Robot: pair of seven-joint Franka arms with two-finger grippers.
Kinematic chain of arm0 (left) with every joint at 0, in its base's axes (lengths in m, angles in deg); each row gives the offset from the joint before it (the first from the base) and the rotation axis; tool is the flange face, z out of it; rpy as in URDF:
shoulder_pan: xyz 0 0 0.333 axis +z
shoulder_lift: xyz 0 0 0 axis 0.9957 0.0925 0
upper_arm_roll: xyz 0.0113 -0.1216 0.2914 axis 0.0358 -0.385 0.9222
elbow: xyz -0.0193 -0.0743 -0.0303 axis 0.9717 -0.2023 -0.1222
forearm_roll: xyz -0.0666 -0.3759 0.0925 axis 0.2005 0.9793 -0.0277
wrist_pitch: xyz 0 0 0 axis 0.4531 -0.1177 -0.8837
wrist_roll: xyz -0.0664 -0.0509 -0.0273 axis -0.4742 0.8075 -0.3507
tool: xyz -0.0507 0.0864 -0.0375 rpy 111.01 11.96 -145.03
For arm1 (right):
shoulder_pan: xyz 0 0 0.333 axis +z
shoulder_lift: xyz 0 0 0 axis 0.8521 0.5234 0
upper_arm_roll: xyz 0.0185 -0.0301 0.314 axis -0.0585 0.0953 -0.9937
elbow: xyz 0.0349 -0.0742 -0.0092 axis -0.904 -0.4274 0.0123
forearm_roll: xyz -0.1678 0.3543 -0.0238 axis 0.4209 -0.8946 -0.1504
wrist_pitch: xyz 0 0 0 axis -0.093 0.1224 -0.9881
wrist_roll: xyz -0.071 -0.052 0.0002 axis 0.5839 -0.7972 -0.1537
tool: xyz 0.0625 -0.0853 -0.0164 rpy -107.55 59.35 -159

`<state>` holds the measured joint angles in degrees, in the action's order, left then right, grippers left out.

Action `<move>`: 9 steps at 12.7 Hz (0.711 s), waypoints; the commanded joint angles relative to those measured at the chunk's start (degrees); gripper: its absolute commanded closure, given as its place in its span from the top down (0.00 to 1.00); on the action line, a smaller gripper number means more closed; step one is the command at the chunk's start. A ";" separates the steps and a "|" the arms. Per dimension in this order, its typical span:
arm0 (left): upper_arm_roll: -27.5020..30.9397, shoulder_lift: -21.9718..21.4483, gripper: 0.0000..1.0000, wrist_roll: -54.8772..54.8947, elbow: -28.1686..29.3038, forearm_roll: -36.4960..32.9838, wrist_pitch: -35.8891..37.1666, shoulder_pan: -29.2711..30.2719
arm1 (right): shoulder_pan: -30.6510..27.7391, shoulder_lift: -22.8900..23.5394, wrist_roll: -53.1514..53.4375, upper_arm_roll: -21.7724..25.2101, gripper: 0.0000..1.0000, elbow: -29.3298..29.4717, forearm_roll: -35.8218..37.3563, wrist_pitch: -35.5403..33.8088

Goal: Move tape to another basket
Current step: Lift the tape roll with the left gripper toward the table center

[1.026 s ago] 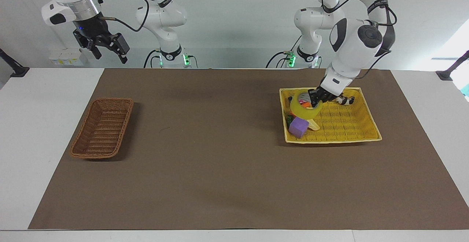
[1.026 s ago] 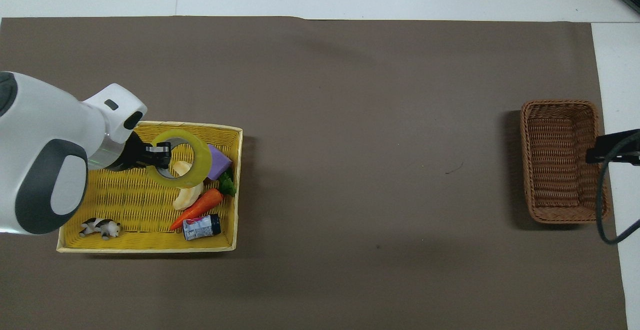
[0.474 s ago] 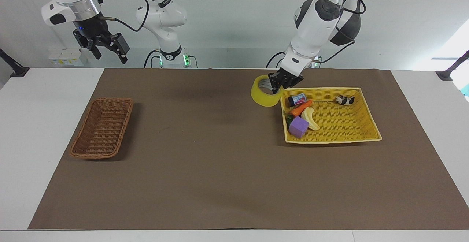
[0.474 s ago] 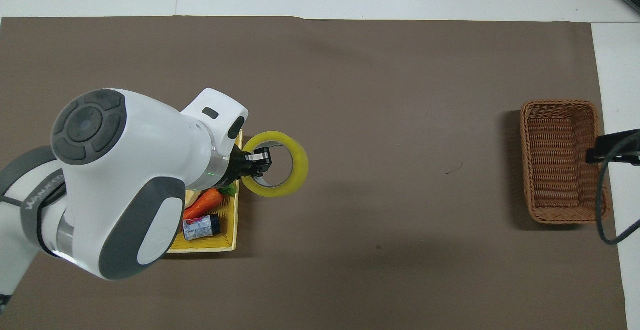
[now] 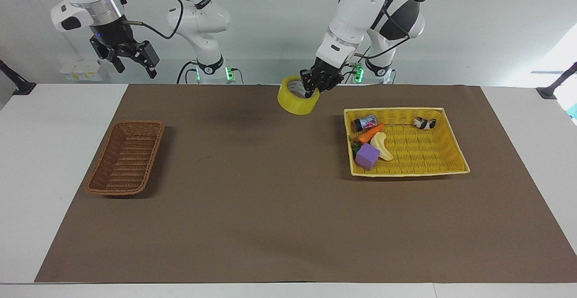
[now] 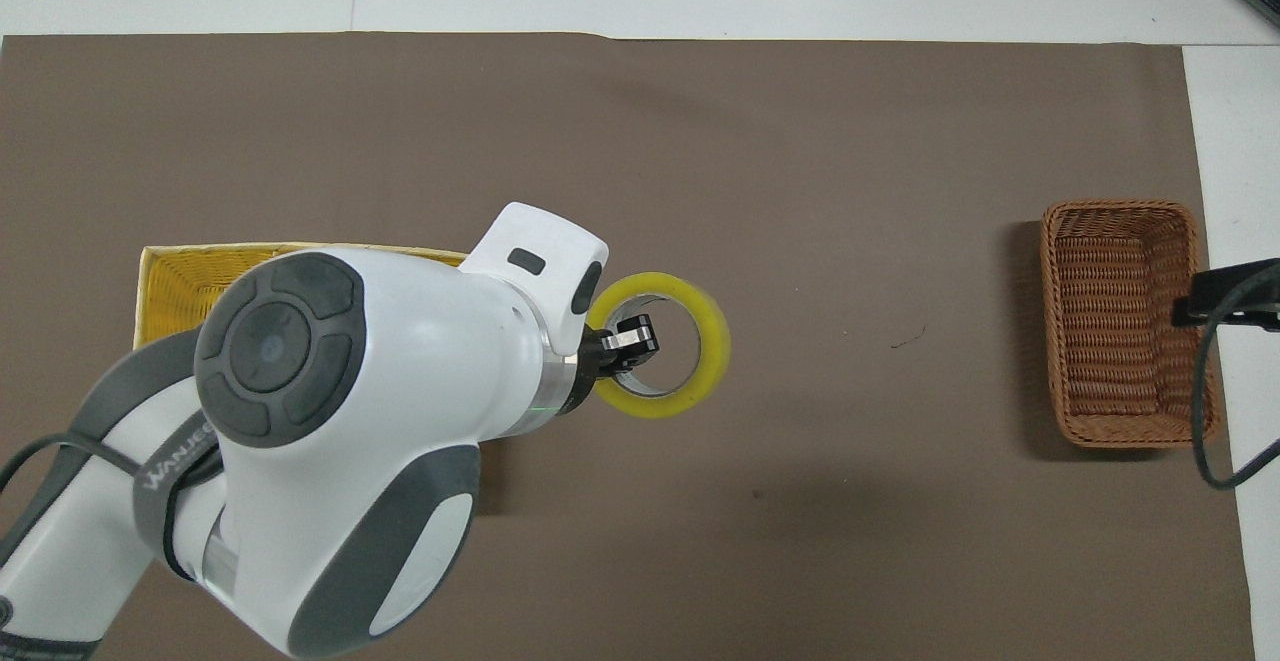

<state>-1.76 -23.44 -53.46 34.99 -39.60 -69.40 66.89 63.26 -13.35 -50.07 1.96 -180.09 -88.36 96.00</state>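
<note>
The yellow tape [image 5: 295, 101] [image 6: 700, 353] hangs in the air over the brown mat, between the two baskets and closer to the yellow one. My left gripper [image 5: 311, 89] [image 6: 618, 349] is shut on the roll's rim, one finger inside the core. The brown wicker basket [image 5: 126, 158] [image 6: 1121, 321] sits at the right arm's end of the table with nothing in it. My right gripper [image 5: 135, 65] waits open, raised above the table edge near that basket; only its tip [image 6: 1215, 297] shows in the overhead view.
The yellow woven basket [image 5: 444, 165] [image 6: 175, 271] at the left arm's end holds a purple block [image 5: 367, 155], a carrot [image 5: 372, 132], a banana piece [image 5: 382, 147], a small can [image 5: 366, 121] and a toy animal [image 5: 424, 122]. The left arm hides most of it from overhead.
My left gripper lifted the tape out of the yellow basket and carried it over the mat toward the wicker basket, rising as it went. The right arm has not moved.
</note>
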 commanded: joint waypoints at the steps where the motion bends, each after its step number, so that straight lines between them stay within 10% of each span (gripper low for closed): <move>1: 0.14 0.52 0.00 -0.90 -1.24 1.72 -1.92 -0.56 | -0.51 -0.01 -0.77 -0.08 1.00 0.60 -1.22 -1.08; 9: -0.13 0.43 0.00 -0.72 -0.89 1.81 -1.13 -0.47 | 0.71 -0.18 -7.62 -4.11 1.00 -0.89 -6.22 5.69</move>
<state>-2.16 -23.23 -53.71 34.93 -38.75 -70.51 66.89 63.55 -13.34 -54.89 -0.27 -180.05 -92.35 99.84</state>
